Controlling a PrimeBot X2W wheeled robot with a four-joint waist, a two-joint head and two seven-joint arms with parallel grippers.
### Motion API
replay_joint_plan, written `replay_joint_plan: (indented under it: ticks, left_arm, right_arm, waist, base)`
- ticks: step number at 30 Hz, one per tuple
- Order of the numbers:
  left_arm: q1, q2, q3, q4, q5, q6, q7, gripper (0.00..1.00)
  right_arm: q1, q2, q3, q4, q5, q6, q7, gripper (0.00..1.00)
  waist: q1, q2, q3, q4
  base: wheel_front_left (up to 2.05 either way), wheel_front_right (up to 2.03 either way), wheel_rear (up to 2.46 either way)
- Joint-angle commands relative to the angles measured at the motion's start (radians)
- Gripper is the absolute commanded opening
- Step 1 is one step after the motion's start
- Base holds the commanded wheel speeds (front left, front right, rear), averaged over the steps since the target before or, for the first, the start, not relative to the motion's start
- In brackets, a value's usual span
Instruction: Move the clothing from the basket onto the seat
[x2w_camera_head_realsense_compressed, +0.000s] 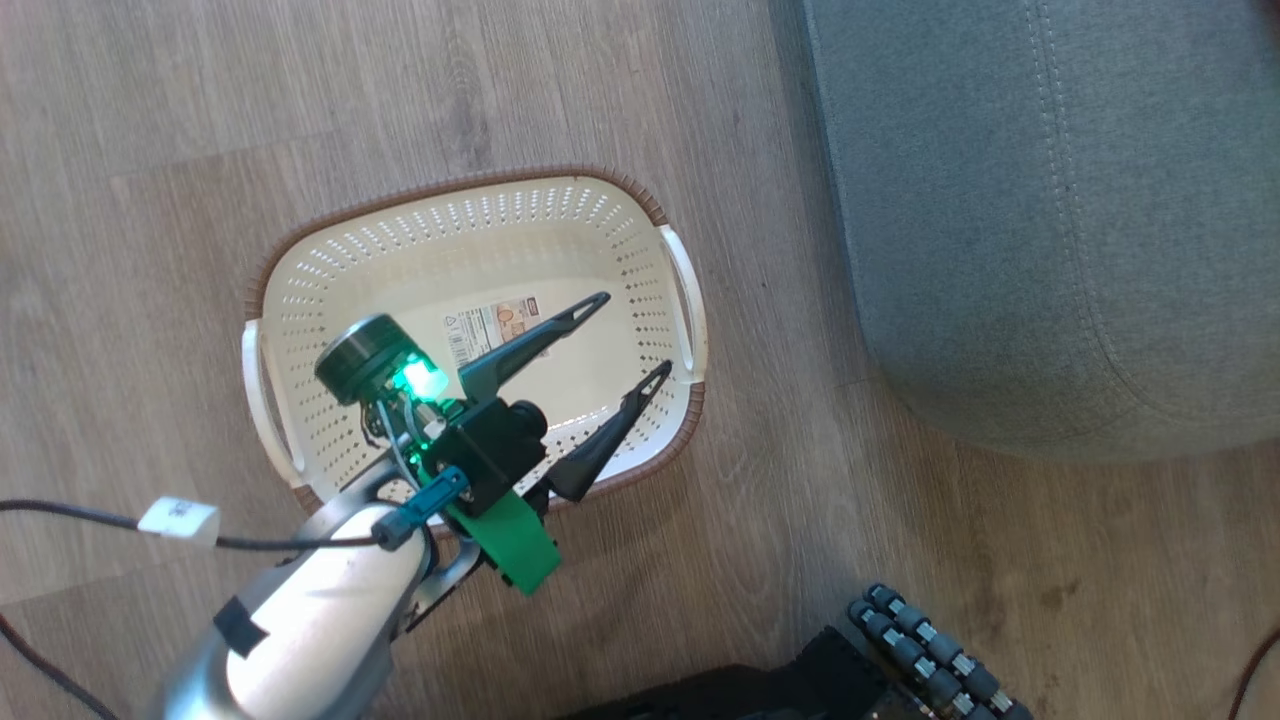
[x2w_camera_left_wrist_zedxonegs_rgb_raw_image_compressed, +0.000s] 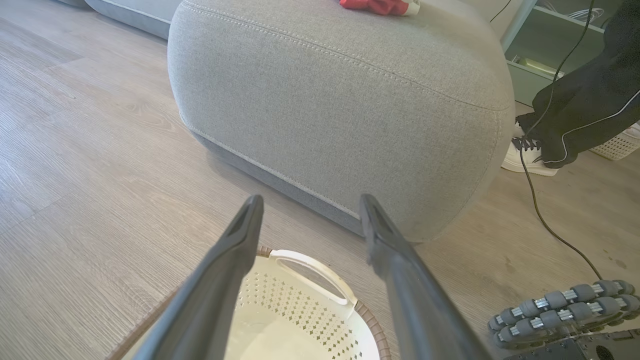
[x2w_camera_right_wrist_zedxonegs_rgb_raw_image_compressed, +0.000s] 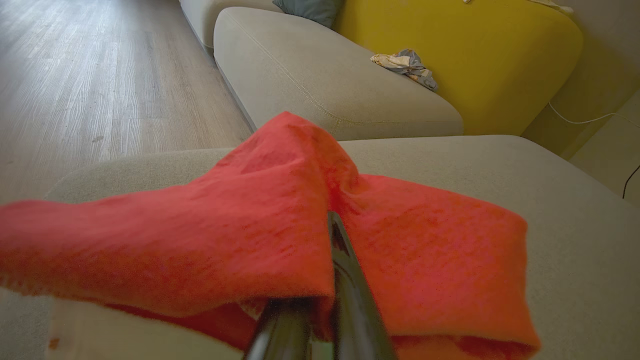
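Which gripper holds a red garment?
The right gripper, jaws shut on the red garment; the left gripper hangs open and empty above the basket.

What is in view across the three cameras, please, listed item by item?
basket: one, cream-white with brown rim, on the floor beside the seat.
seat: one, grey, right of the basket.
clothing: at least one piece, red, over the seat.
yellow cushion: one, yellow, far background.
shoe: one, white, a person's, on the floor past the seat.
left gripper: one, dark, over the basket, jaws open.
right gripper: one, dark, jaws shut on the clothing.
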Motion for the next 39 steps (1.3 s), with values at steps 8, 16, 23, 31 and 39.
replay_joint_plan:
  ticks: [8, 16, 23, 31, 39]
  left_arm:
    - [-0.022, 0.007, 0.028, -0.036, 0.005, -0.001, -0.005, 1.0]
    - [-0.011, -0.015, 0.031, -0.027, 0.003, -0.001, -0.005, 1.0]
    - [0.015, -0.051, 0.041, -0.013, 0.002, -0.001, -0.005, 1.0]
    - [0.07, -0.097, 0.071, 0.0, 0.003, -0.001, -0.005, 1.0]
    - [0.139, -0.157, 0.167, 0.022, -0.009, -0.001, -0.005, 1.0]
  right_arm:
    - [-0.011, 0.007, -0.013, 0.023, -0.027, 0.0, -0.009, 0.0]
    - [0.02, 0.024, 0.014, -0.06, -0.002, 0.0, -0.009, 1.0]
    - [0.105, 0.001, 0.114, -0.16, 0.04, 0.0, -0.009, 1.0]
    - [0.18, -0.01, 0.213, -0.276, 0.117, 0.0, -0.009, 1.0]
    - [0.335, 0.005, 0.239, -0.481, 0.246, 0.0, -0.009, 1.0]
  waist:
    - [0.0, 0.0001, -0.011, -0.002]
    - [0.0, 0.0001, -0.063, -0.003]
    - [0.0, 0.0001, -0.162, -0.005]
    - [0.0, 0.0001, -0.296, 0.007]
    - [0.0, 0.0001, -0.416, 0.064]
  base:
    - [0.0, 0.0, 0.0]
    - [0.0, 0.0, 0.0]
    - [0.0, 0.0, 0.0]
    - [0.0, 0.0, 0.0]
    - [0.0, 0.0, 0.0]
